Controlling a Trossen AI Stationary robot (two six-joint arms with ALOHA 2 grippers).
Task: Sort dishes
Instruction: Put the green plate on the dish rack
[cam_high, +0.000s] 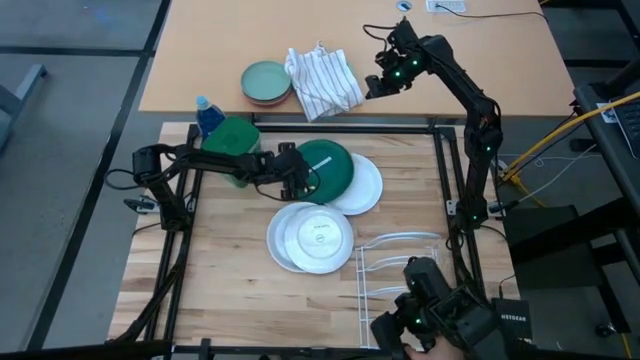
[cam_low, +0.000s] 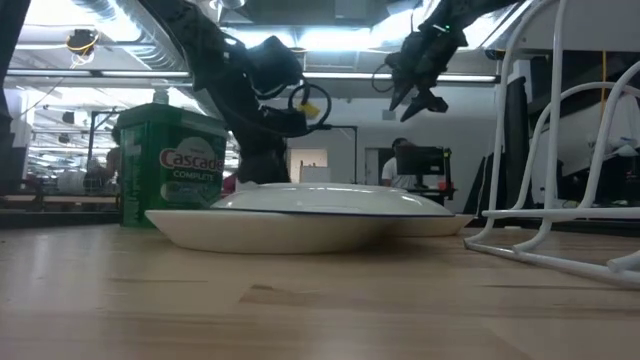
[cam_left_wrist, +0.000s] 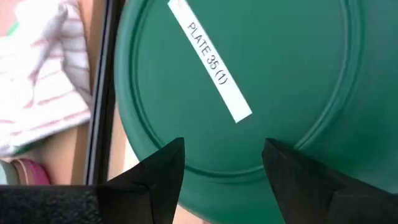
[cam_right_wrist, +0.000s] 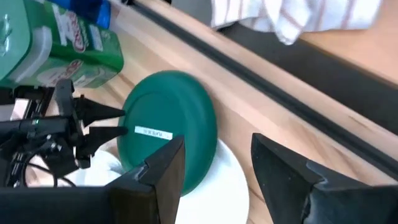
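A dark green plate (cam_high: 335, 165) (cam_left_wrist: 280, 62) lies bottom up with a white label on it. Its right edge rests on a plain white plate (cam_high: 366, 190) (cam_right_wrist: 227, 180). Nearer me, a second white plate (cam_high: 284, 242) (cam_low: 290, 225) carries a smaller plate with a centre stamp (cam_high: 318, 233). My left gripper (cam_high: 305, 178) (cam_left_wrist: 224, 162) is open at the green plate's left rim, its fingers slanting down over that rim. I see no touch. My right gripper (cam_high: 372, 88) (cam_right_wrist: 217, 155) hangs open high above the table's far edge and holds nothing.
A green detergent tub (cam_high: 232, 140) (cam_low: 170, 160) and a blue-capped bottle (cam_high: 208, 115) stand at the far left. A white wire dish rack (cam_high: 395, 268) sits at the near right. On the far table lie a striped towel (cam_high: 322, 80) and a pale green dish on a pinkish one (cam_high: 266, 83).
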